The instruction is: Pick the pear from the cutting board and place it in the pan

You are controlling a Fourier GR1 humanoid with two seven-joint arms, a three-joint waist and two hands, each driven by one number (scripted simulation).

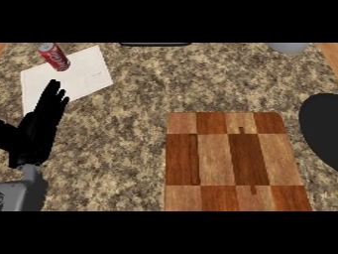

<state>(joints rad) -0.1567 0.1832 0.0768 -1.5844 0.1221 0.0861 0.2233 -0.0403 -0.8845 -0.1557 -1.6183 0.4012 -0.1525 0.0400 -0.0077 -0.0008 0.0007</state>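
Cutting board [230, 161] on speckled counter [164, 84], black pan [336, 134] at right edge, left hand [36, 134] resting at left, fingers straight

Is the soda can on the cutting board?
No, the can is on the white sheet at the far left, apart from the cutting board.

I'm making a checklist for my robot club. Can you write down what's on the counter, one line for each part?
Surface: speckled stone counter.
Job's things: wooden cutting board lies bare; no pear seen anywhere; black pan at the right edge, partly cut off.
Clutter: red can at the far corner of a white sheet.
Hands: left hand open, fingers up, resting at the left; right hand not in view.
Cables: nothing seen.
Surroundings: grey rounded thing and dark thing at the far edge, both cut off.
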